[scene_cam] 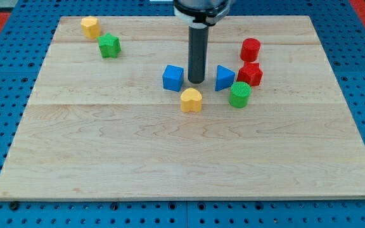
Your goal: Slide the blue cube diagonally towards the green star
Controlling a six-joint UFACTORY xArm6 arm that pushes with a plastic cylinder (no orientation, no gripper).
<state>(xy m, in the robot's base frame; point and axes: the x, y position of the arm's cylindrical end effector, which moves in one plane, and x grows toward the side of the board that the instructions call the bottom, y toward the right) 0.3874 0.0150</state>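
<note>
The blue cube [173,78] sits near the board's middle, a little above centre. The green star [109,45] lies at the view's upper left, well away from the cube. My tip [196,82] rests on the board just to the right of the blue cube, with a narrow gap between them. It stands between the cube and a blue triangular block [224,78].
A yellow heart [191,100] lies just below my tip. A green cylinder [239,94], a red star-like block [250,74] and a red cylinder [250,49] cluster at the right. A yellow block [90,26] sits above-left of the green star. The wooden board [170,164] lies on blue pegboard.
</note>
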